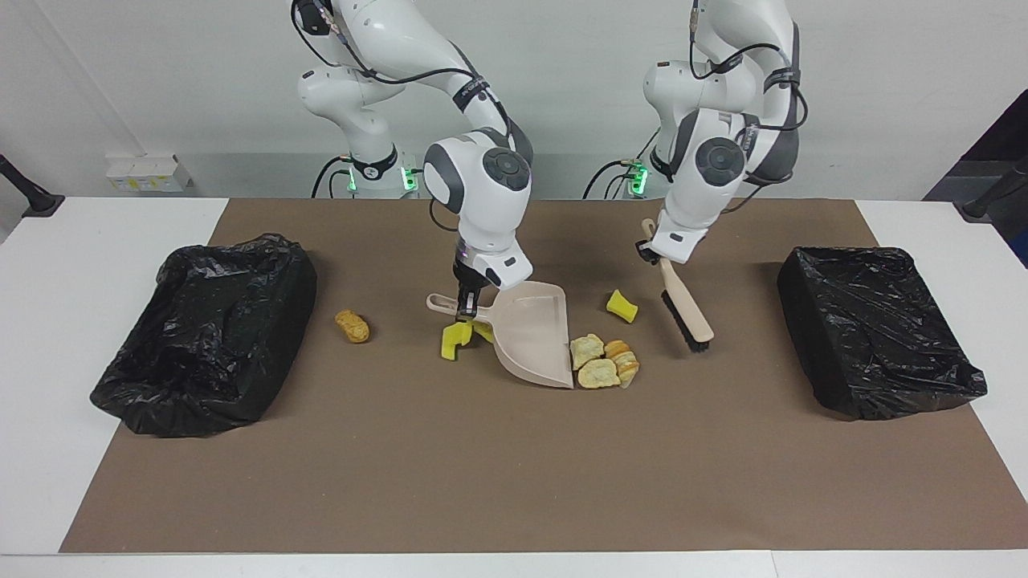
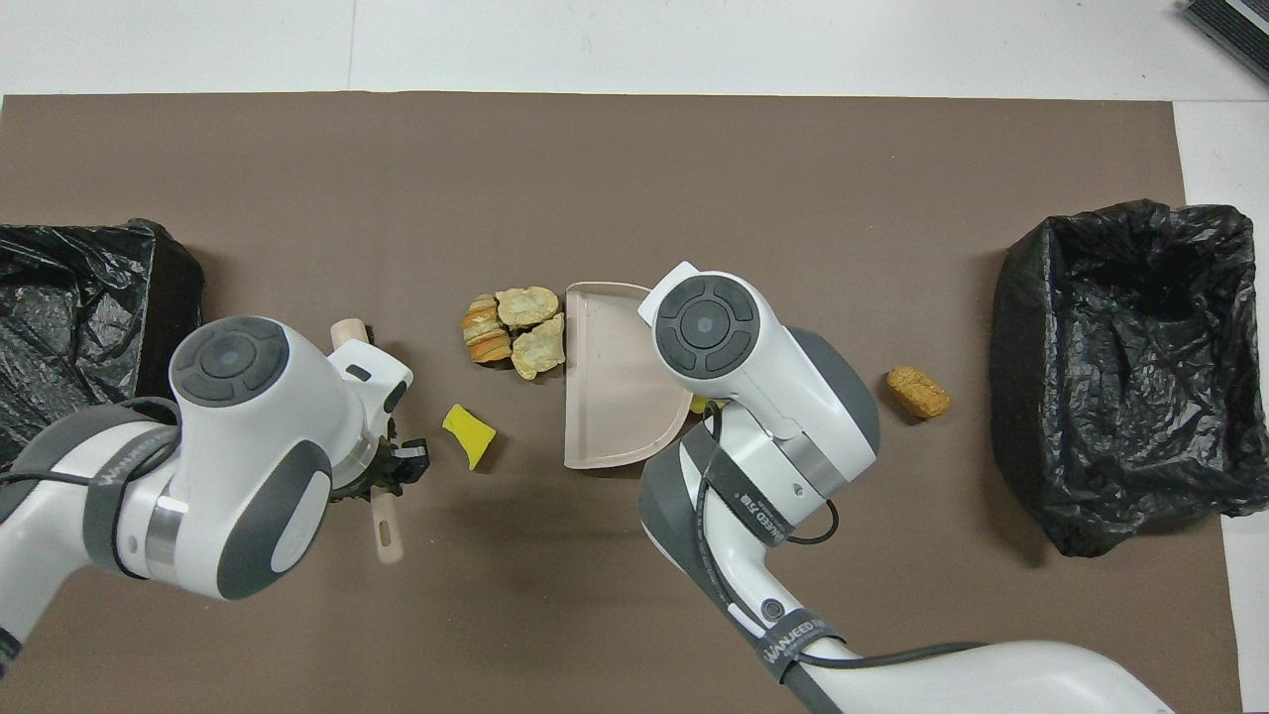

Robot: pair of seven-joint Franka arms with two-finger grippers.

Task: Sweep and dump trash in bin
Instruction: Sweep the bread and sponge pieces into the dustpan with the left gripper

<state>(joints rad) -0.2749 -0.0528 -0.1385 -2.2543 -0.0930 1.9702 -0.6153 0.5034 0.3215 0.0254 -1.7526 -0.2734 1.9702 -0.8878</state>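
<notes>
My right gripper point(image 1: 466, 305) is shut on the handle of the beige dustpan point(image 1: 534, 333), whose lip rests on the mat. Several pale bread-like trash chunks point(image 1: 601, 363) point(image 2: 511, 329) lie against that lip. One yellow sponge piece point(image 1: 622, 306) point(image 2: 468, 434) lies between the chunks and the robots. Another sponge piece point(image 1: 452, 340) sits under the dustpan handle. A golden-brown nugget point(image 1: 352, 325) point(image 2: 917, 392) lies beside the bin point(image 1: 209, 321) at the right arm's end. My left gripper point(image 1: 657, 250) is shut on the beige brush point(image 1: 687, 311), held tilted above the mat.
A second black-lined bin point(image 1: 875, 329) point(image 2: 69, 327) stands at the left arm's end of the brown mat point(image 1: 514, 482). In the overhead view the right arm's wrist point(image 2: 706, 327) covers the dustpan handle and the sponge piece beneath it.
</notes>
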